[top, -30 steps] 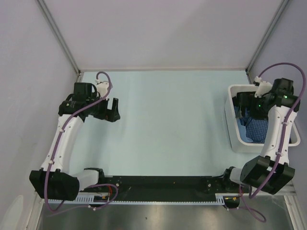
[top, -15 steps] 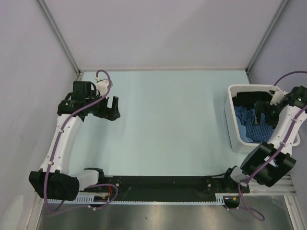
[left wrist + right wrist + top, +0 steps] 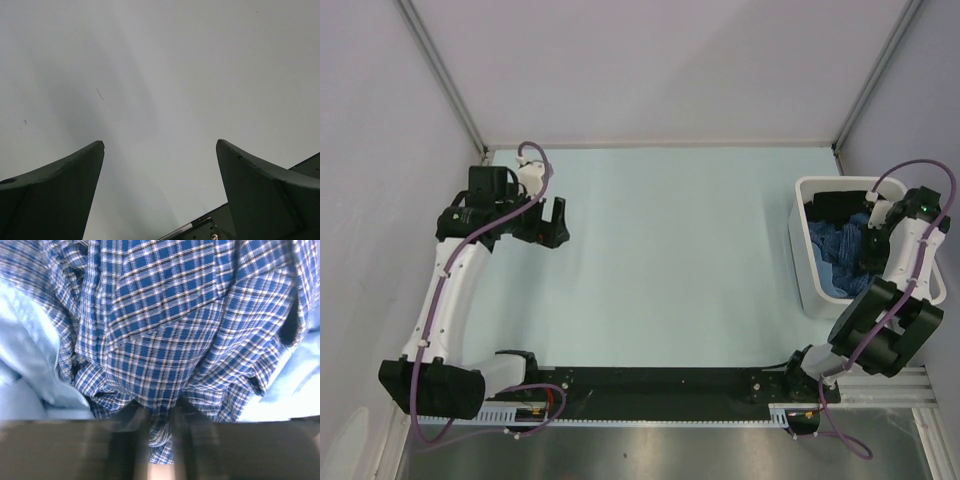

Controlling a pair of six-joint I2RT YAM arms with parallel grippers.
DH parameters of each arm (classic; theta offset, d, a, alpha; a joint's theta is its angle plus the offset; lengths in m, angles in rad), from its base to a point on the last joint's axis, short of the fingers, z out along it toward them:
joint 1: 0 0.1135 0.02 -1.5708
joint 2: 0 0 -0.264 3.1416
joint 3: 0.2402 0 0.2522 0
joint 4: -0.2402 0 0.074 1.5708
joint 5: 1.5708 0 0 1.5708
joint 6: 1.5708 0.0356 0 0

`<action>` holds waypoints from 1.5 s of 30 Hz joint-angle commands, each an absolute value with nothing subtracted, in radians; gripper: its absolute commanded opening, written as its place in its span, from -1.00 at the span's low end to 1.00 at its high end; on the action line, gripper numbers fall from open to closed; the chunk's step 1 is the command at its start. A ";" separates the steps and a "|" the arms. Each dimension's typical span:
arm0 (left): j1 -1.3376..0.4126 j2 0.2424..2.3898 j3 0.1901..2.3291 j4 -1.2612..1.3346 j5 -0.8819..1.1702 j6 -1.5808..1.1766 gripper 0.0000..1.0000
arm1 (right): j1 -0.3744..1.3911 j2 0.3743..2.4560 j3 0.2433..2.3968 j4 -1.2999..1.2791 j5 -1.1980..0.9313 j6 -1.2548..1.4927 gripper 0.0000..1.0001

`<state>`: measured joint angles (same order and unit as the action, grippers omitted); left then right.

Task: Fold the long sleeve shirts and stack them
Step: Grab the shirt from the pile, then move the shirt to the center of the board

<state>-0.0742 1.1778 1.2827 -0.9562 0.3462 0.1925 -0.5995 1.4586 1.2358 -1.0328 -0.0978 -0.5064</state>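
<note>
While the left pincer (image 3: 552,222) hangs spread, well apart from the white bin (image 3: 801,262), the right pincer (image 3: 160,440) inside that bin pinches a fold of the checked shirt (image 3: 165,330), whose tangle with the light-blue shirt (image 3: 30,370) beside it may drag both out.

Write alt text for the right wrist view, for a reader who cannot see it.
A crumpled blue checked shirt fills the frame, its folds drawn toward a tuft that seems pinched in the blurred right pincer at the bottom edge. Beside it, pale blue cloth shows at the lower left and lower right.
</note>
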 commanded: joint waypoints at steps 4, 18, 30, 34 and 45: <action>-0.081 1.160 1.385 -0.953 0.357 0.199 0.99 | -0.598 1.309 1.582 -1.140 -0.258 -0.491 -1.00; -0.072 1.187 1.468 -0.873 0.256 0.057 0.99 | -0.221 1.333 2.083 -0.823 -0.497 -0.131 -1.00; 0.189 1.175 1.482 -0.749 0.561 -0.121 0.99 | 0.421 1.641 2.484 -0.422 -0.374 0.201 -1.00; 0.297 1.143 1.473 -0.739 0.639 -0.111 0.99 | 0.363 1.579 2.195 -0.392 -0.360 0.388 -0.86; 0.217 1.178 1.317 -0.989 0.607 0.547 0.99 | 0.236 1.270 1.149 -0.592 -0.586 -0.086 0.99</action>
